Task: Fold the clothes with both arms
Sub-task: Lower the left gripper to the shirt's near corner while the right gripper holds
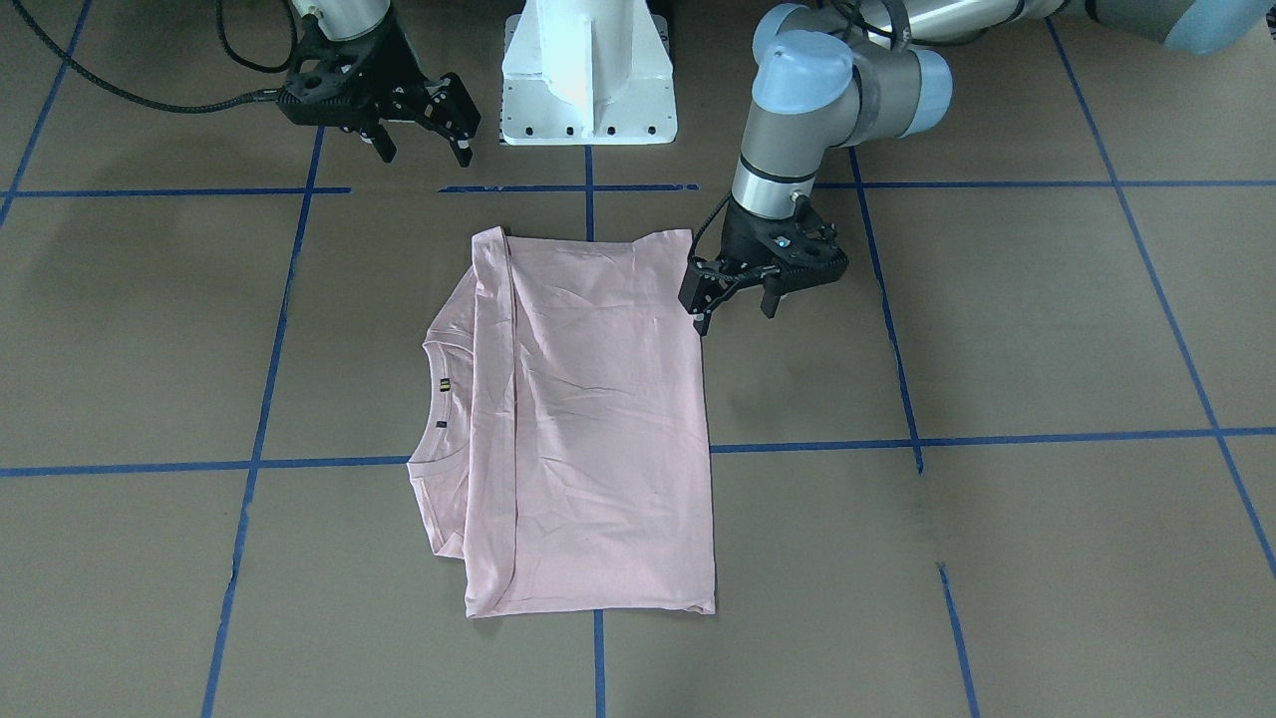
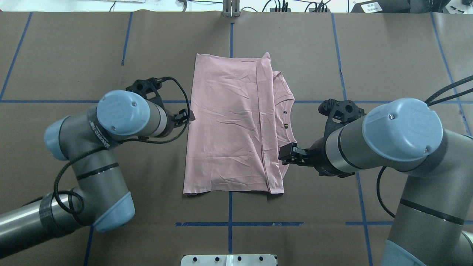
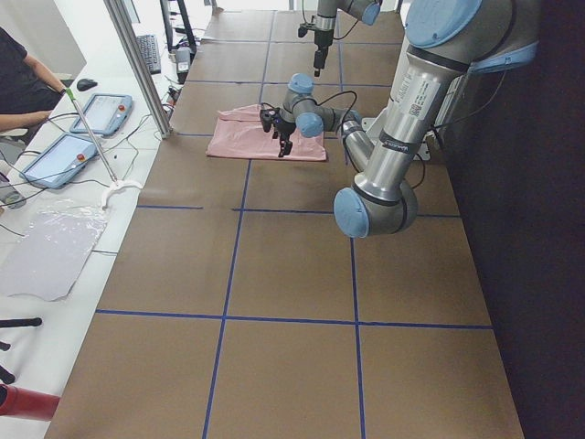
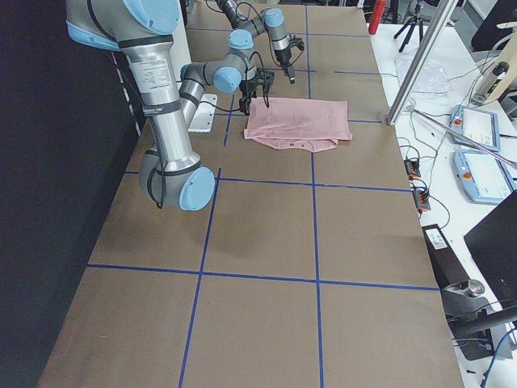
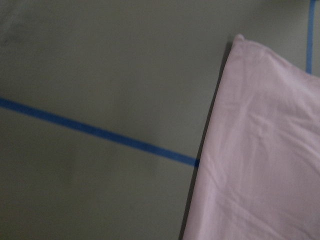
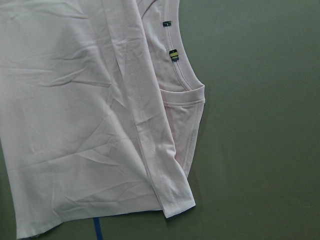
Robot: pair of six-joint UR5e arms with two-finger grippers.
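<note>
From the front-facing camera, the left hand [image 1: 736, 311] hangs low with its fingers spread and nothing between them. One fingertip is at the hem-side edge of the pink T-shirt [image 1: 598, 419]; I cannot tell whether it touches the cloth. The T-shirt lies flat on the desk [image 1: 997, 349], folded lengthwise, with the neckline on the side away from this hand. The right hand [image 1: 424, 150] is also spread and empty. It is well back from the shirt, near the white pedestal [image 1: 588, 70].

From overhead, the left hand [image 2: 186, 118] sits right at the T-shirt's [image 2: 225, 125] long edge, about halfway along it. The right hand [image 2: 286, 153] appears over the opposite edge, just past the collar, and the small neck label [image 2: 285, 125] lies near it.

From the left end of the desk, the near left hand [image 3: 281, 146] points down at the T-shirt's [image 3: 242, 137] close edge. The far right hand [image 3: 317, 66] hangs higher beyond it. A seated person [image 3: 23, 82] shows at the picture's edge.

From the right end, the near right hand [image 4: 252, 103] hangs above the T-shirt's [image 4: 303, 121] robot-side corner, and the left hand [image 4: 289, 74] is beyond the cloth.

The left wrist camera shows the T-shirt's [image 5: 260, 150] folded edge crossing a blue tape line [image 5: 100, 132].

The right wrist camera shows the folded-over panel of the T-shirt [image 6: 75, 100], the collar and the label [image 6: 173, 54] below the hand.
</note>
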